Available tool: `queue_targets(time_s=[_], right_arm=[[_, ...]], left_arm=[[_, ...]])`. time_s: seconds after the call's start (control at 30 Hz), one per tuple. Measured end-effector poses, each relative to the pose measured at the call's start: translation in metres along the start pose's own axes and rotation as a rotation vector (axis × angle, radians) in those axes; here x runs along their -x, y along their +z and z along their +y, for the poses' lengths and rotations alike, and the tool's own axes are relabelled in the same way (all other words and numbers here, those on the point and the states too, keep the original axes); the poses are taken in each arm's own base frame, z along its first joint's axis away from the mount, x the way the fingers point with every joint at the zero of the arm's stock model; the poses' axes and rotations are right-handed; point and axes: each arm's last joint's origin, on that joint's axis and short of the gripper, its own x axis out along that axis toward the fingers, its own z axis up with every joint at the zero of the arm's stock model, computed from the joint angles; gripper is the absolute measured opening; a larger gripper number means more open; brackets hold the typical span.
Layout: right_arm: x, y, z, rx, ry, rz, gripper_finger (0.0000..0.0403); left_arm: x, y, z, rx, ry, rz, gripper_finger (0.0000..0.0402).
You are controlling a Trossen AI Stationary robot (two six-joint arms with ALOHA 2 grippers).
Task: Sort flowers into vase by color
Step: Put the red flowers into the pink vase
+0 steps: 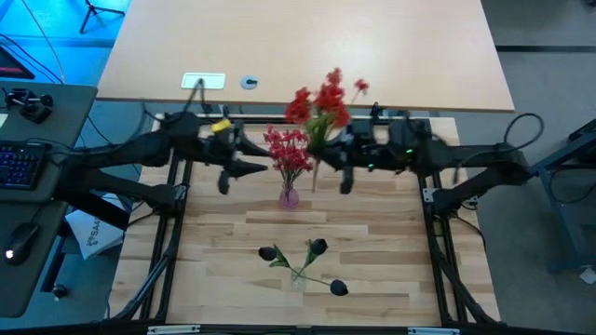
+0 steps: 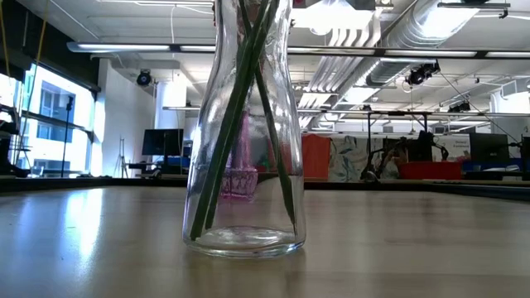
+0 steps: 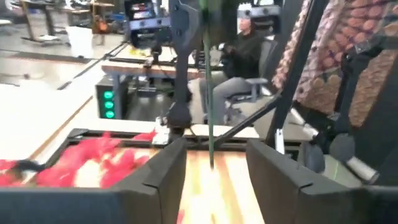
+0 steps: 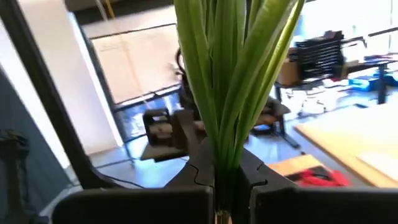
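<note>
A bunch of red flowers [image 1: 287,149] stands in a small pink vase [image 1: 289,197] at mid-table. My right gripper [image 1: 328,154] is just right of it, shut on a second red bunch [image 1: 326,98], whose stalk end [image 1: 315,181] hangs free beside the pink vase. My left gripper [image 1: 264,168] is open on the vase's left side. In the left wrist view, its fingers [image 3: 163,171] frame the hanging stalk [image 3: 211,124] without touching it. Three dark blooms [image 1: 319,247] stand with their stalks in a clear glass vase [image 2: 244,165] near the table's near edge. My right gripper pinches the red bunch's green stalk [image 4: 225,163] between its two fingers, just below the long leaves [image 4: 233,68]. The fingers come level from the table's right, across the stalk. The bunch is lifted clear and roughly upright, blossoms above the fingers and the stalk end hanging below.
The pink vase shows behind the clear one in the low view [image 2: 238,178]. A light desk [image 1: 307,46] lies beyond the far edge. Black frame rails [image 1: 168,233] run along both sides. A seated person [image 3: 245,50] shows in the room beyond.
</note>
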Motion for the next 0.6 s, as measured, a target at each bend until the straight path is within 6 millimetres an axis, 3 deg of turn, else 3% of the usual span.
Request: queue_targets(time_s=[0.1, 0.2, 0.37, 0.47, 0.6], right_arm=[[0.02, 0.008, 0.002, -0.001, -0.018, 0.025, 0.0002], [0.03, -0.005, 0.008, -0.013, 0.006, 0.074, 0.0001], [0.026, -0.078, 0.015, -0.108, 0.005, 0.176, 0.0001], [0.027, -0.124, 0.015, -0.175, 0.056, 0.118, 0.0001], [0.023, -0.157, 0.017, -0.045, 0.158, -0.004, 0.0001]], left_arm=[[0.028, 0.003, 0.0, -0.007, 0.057, 0.021, 0.0172], [0.047, 0.006, -0.001, 0.028, 0.094, -0.013, 0.0176], [0.059, -0.006, -0.004, 0.076, 0.077, -0.134, 0.0171], [0.056, -0.022, -0.002, 0.121, 0.088, -0.19, 0.0166], [0.052, -0.035, 0.002, 0.16, 0.119, -0.248, 0.0161]])
